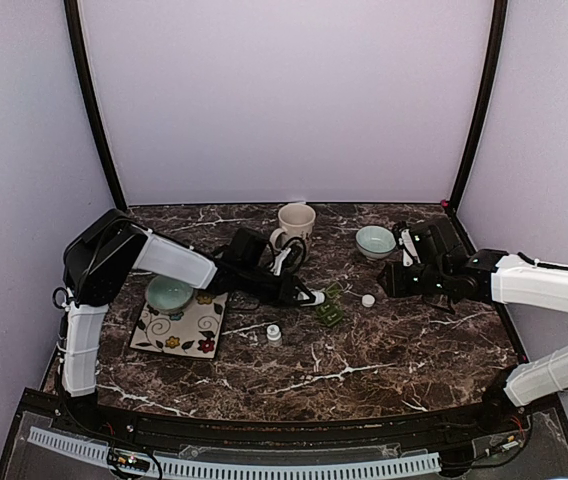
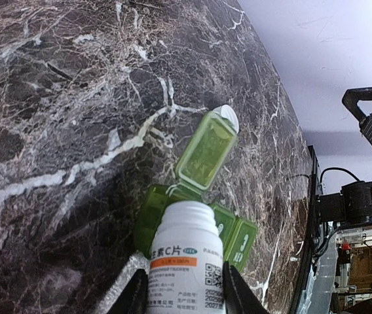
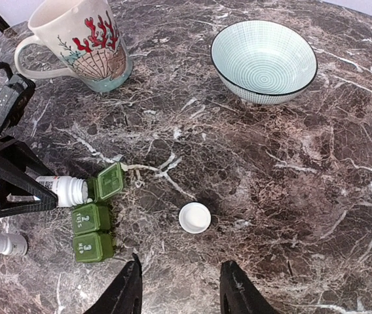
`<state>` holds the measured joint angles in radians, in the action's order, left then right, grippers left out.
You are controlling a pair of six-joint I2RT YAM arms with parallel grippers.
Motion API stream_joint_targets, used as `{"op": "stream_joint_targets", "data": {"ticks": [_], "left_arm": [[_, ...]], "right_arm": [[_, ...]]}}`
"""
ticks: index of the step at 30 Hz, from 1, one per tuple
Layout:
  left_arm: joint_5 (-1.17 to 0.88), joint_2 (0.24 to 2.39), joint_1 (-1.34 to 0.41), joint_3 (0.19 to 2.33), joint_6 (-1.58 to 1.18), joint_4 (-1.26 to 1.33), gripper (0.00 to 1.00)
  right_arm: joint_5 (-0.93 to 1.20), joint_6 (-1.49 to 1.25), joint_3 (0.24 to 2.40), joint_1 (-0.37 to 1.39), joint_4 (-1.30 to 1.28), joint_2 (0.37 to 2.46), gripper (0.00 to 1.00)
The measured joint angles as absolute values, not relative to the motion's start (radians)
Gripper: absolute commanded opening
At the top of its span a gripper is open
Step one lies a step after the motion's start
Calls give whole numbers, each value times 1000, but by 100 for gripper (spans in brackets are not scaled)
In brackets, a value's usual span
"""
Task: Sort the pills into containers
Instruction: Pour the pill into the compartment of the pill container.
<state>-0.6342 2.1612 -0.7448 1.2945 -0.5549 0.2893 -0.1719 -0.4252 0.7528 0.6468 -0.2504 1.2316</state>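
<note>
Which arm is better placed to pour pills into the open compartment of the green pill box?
Left. The left gripper holds the white bottle tipped, its mouth at the open compartment of the pill box. The right gripper is open and empty, near the white cap.

— What's printed on the white bottle?
— "素C片" above an orange band, plus a QR code; the finer print is illegible.
— And the green pill box?
— Two lids read "2 TUES" and "3 WED".
</note>
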Motion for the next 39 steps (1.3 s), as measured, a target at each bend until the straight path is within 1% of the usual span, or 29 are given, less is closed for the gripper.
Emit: {"op": "stream_joint_targets", "data": {"ticks": [39], "left_arm": [[-560,2128,-757,1384,-450,81,0]], "right_arm": [[-155,-425,753,647,-239,1253,40]]}}
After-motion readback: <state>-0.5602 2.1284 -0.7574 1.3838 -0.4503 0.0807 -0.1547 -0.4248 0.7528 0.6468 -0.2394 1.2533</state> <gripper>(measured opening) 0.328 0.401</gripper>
